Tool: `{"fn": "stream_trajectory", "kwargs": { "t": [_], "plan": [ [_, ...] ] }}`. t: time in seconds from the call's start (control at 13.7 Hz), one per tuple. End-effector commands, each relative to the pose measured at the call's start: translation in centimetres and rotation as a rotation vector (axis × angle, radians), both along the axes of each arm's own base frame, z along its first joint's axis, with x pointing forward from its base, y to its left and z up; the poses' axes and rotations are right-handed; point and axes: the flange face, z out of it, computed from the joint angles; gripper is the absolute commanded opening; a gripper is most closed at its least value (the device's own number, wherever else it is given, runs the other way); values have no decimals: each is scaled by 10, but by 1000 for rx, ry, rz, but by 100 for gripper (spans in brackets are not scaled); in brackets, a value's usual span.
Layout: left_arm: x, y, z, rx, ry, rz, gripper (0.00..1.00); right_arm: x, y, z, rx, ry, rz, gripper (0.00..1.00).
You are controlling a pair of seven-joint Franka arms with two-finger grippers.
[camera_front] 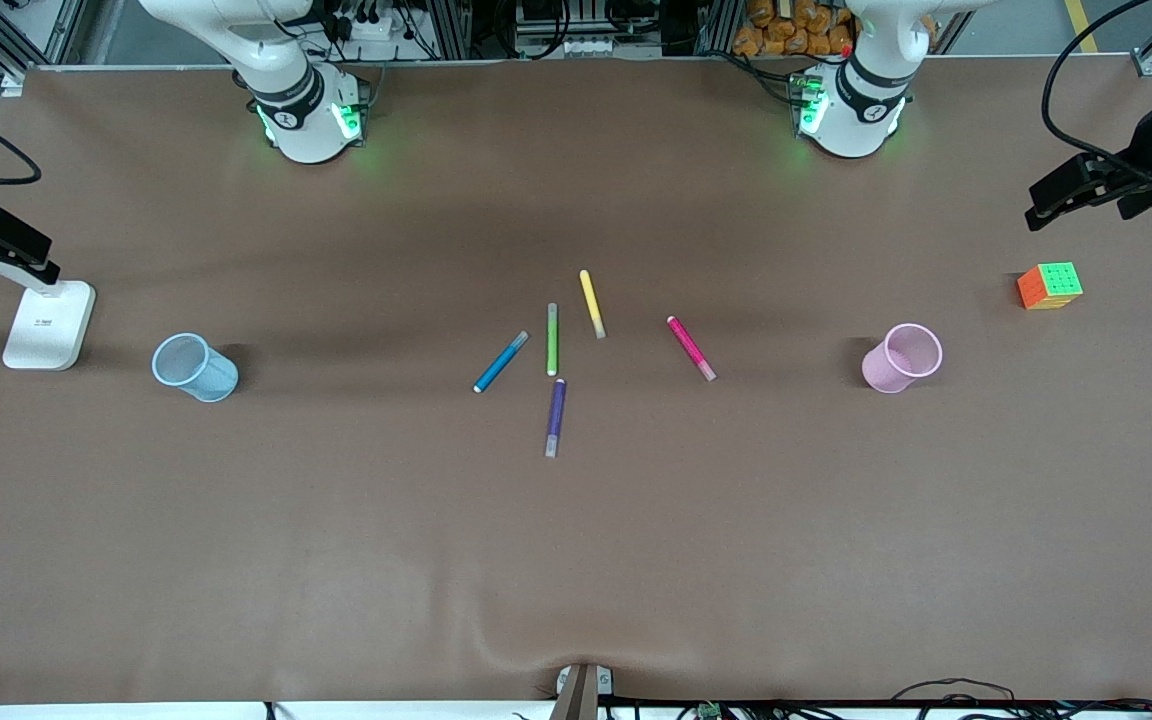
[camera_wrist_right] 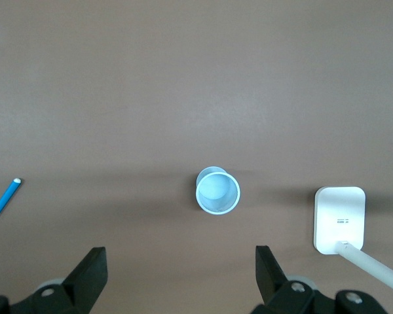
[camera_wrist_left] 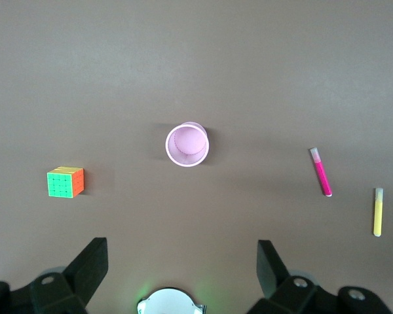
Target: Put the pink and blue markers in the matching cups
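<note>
The blue marker [camera_front: 501, 361] and the pink marker [camera_front: 691, 348] lie flat in the middle of the table. The light blue cup [camera_front: 195, 367] stands upright toward the right arm's end, the pale pink cup [camera_front: 902, 357] upright toward the left arm's end. My left gripper [camera_wrist_left: 181, 252] is open and empty, high over the table near the pink cup [camera_wrist_left: 187, 144]; the pink marker [camera_wrist_left: 321, 172] shows there too. My right gripper [camera_wrist_right: 179, 255] is open and empty, high over the table near the blue cup [camera_wrist_right: 217, 190]; the blue marker [camera_wrist_right: 4, 200] shows at that view's edge. Both grippers show in the front view.
Green [camera_front: 552, 339], yellow [camera_front: 592, 303] and purple [camera_front: 556, 416] markers lie between the blue and pink ones. A coloured puzzle cube [camera_front: 1049, 286] sits beside the pink cup toward the left arm's end. A white stand base [camera_front: 49, 323] sits beside the blue cup.
</note>
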Motion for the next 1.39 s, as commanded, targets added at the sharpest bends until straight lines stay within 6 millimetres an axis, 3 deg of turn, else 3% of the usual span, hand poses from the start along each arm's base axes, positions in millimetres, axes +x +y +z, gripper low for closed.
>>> {"fn": "stream_trajectory", "kwargs": {
  "t": [0.0, 0.88, 1.31],
  "plan": [
    [-1, -8, -6, -3, 29, -10, 100, 1, -4, 1, -12, 15, 0, 100],
    [-1, -56, -46, 5, 109, -28, 100, 8, -6, -6, 15, 15, -4, 100],
    [-7, -65, -89, -56, 203, 11, 100, 10, -8, -8, 12, 15, -5, 100]
  ]
}}
